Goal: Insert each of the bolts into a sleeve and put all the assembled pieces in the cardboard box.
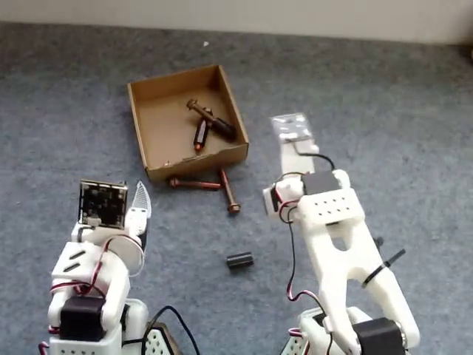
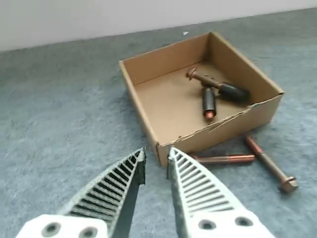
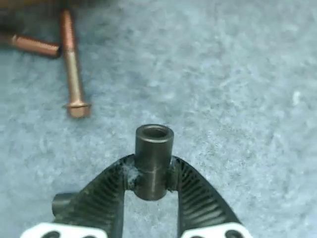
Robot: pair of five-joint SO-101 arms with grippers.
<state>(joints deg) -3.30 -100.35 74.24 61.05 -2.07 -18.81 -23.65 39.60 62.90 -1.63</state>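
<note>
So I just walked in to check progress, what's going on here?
The right tool grips a sleeve. The left tool hangs open and empty near the cardboard box, which holds two assembled pieces. Two loose bolts lie just outside the box, and another sleeve lies between the arms.

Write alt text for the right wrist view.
The right gripper holds a dark sleeve between its fingers, open end toward the camera, against grey carpet. A copper bolt and part of a second bolt lie loose beyond it.

A carpeted room, perhaps an office: grey carpet (image 1: 414,111), pale wall (image 1: 295,13)
</note>
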